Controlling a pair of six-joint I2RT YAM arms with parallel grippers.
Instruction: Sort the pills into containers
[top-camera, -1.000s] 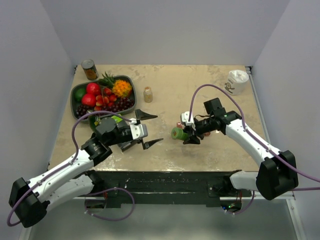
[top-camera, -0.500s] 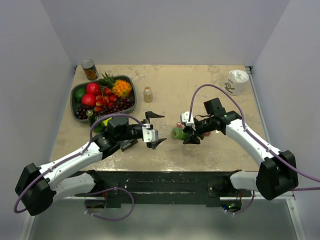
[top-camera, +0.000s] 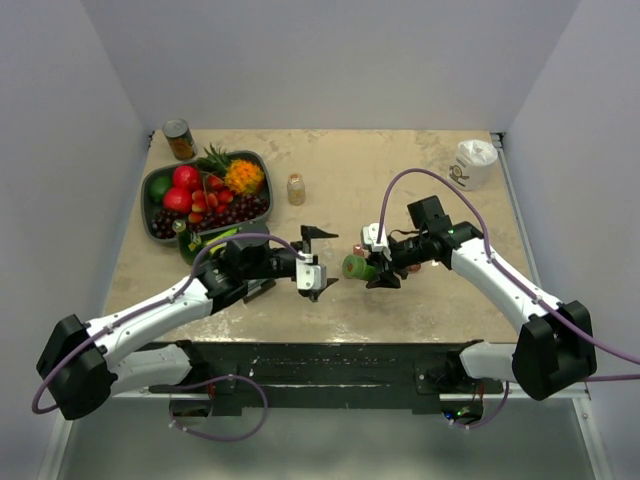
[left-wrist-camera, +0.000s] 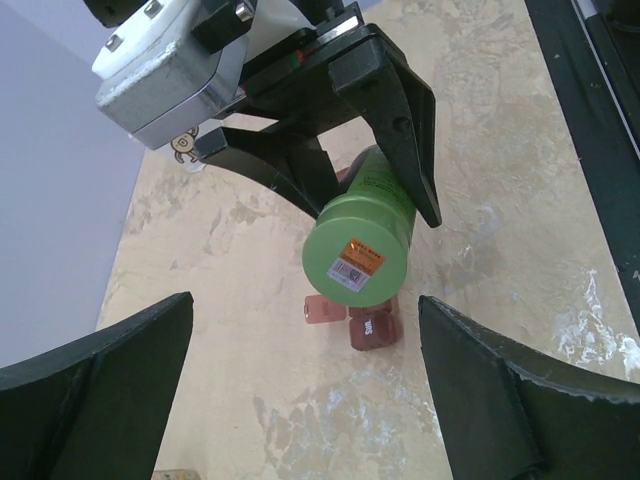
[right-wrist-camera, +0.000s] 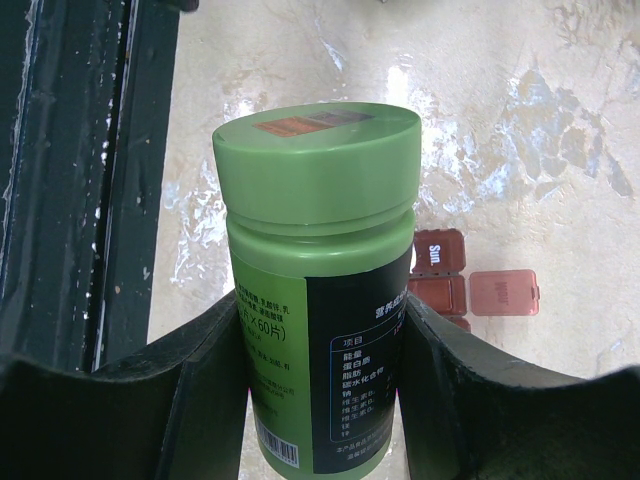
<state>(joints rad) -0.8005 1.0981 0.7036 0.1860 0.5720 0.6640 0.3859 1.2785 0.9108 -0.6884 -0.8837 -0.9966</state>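
My right gripper (top-camera: 383, 268) is shut on a green bottle (top-camera: 355, 267) and holds it sideways above the table, with the cap pointing left. In the right wrist view both fingers press the bottle (right-wrist-camera: 320, 300) on its sides. The containers (right-wrist-camera: 440, 272) are a red-brown strip lying on the table under the bottle, with one lid (right-wrist-camera: 505, 293) flipped open. My left gripper (top-camera: 322, 262) stands open just left of the cap. In its wrist view the bottle's cap (left-wrist-camera: 357, 260) faces me, above the containers (left-wrist-camera: 368, 327). No pills are in view.
A dark fruit tray (top-camera: 160, 225) sits at the back left with a can (top-camera: 179, 139) behind it. A small jar (top-camera: 296, 189) stands mid-table and a white cup (top-camera: 474, 162) at the back right. The dark front rail (top-camera: 330, 360) runs along the near edge.
The left arm has swung right and forward, bringing its open gripper close to the bottle's cap. The right arm and the bottle have not moved.
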